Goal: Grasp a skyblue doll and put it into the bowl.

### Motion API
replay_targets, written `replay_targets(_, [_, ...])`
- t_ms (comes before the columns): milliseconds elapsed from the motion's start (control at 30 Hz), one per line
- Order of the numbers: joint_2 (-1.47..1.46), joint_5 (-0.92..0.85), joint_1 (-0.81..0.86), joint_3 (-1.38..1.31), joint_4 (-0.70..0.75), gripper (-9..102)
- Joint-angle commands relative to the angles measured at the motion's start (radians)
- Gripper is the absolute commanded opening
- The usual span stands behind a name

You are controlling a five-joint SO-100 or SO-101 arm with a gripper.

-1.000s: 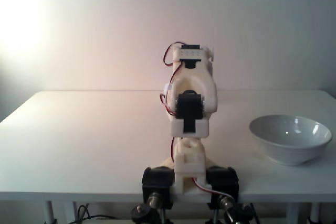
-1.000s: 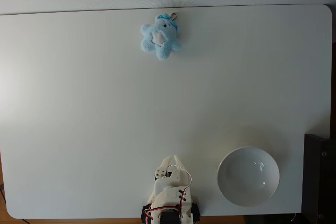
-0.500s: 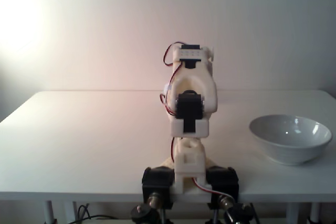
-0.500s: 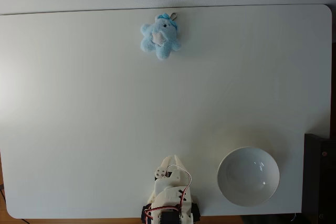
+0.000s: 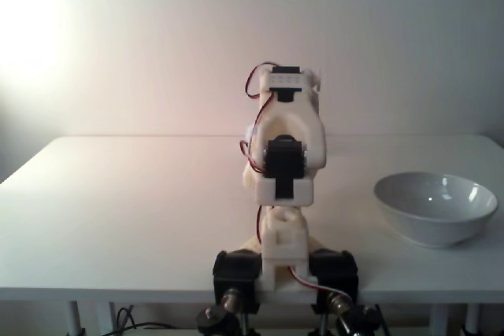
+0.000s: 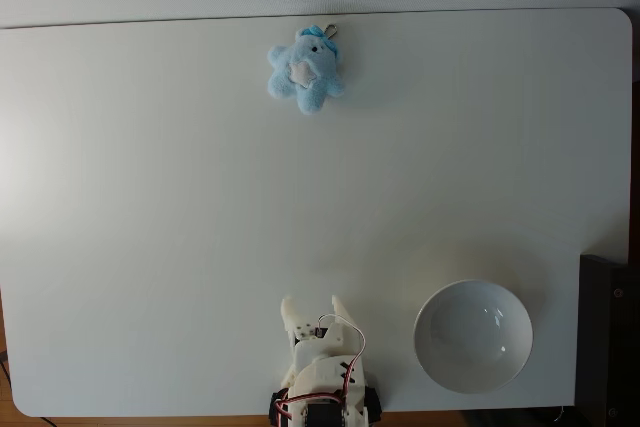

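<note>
**Far-edge doll, near-edge arm, parted jaws**

Near the far edge of the counter [image 6: 150, 197], as a fixed view from above shows it, lies the skyblue doll [image 6: 305, 71], a small star-shaped plush with a pale patch at its middle and a short metal loop at its top. It sits a little left of the counter's middle line, flat on the surface and touching nothing else. The jaws [image 6: 311, 308] are at the opposite, near edge, almost straight below the doll in that view and well apart from it. The two white fingertips [image 6: 289, 308] stand spread with a clear gap between them, released and holding nothing, pointing toward the far edge.

Between the jaws and the doll the white counter runs bare from near edge to far edge. The doll is close to the far edge, with only a narrow strip of counter behind it, and with wide room to its left and right.

The bowl [image 6: 473, 335] stands near the near right corner, just right of the arm's base and apart from it, upright and holding nothing. From the low fixed view behind the arm, the bowl [image 5: 435, 208] sits at the right, and the folded white arm [image 5: 285, 171] rises in the middle with red wires [image 5: 252, 84] looping at its top. A dark block [image 6: 609, 337] stands off the counter's right edge beside the bowl.
</note>
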Motion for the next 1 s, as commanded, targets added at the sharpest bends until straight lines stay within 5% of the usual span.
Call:
replay_targets(0, [0.258,-0.014,0.008,-0.075,0.044,46])
replay_targets(967, [-1.606,0.003,0.005,-1.937,0.029,46])
